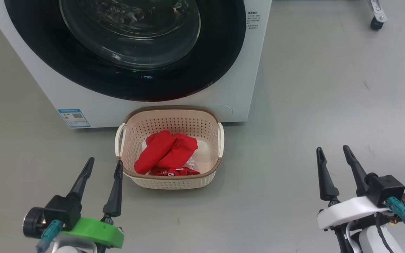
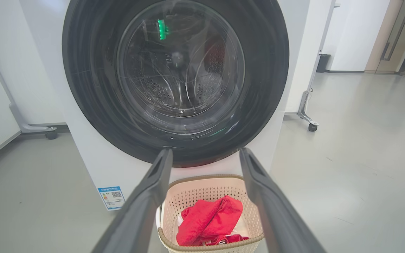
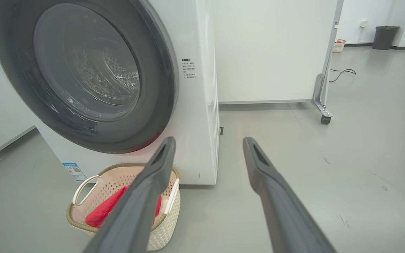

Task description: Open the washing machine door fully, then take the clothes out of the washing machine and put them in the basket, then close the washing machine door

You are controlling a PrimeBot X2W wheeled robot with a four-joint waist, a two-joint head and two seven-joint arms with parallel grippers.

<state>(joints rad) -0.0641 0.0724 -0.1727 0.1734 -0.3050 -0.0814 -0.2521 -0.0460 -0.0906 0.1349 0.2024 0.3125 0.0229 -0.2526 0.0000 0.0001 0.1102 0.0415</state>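
Door [image 1: 128, 42] is seen shut, clothes [image 1: 169, 151] piled in basket [image 1: 171, 181], L claw [image 1: 105, 161] & R claw [image 1: 332, 148] held wide, empty.

The washing machine door [image 1: 128, 35] sat shut, barring the way inside. The basket [image 1: 170, 109] stood just before the washing machine [image 1: 248, 88], top open; floor [image 1: 329, 105] lay free on both sides.

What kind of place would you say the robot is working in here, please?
Probably a test lab rather than a home: the washing machine stands free on a wide grey floor, beside white wheeled partition panels.
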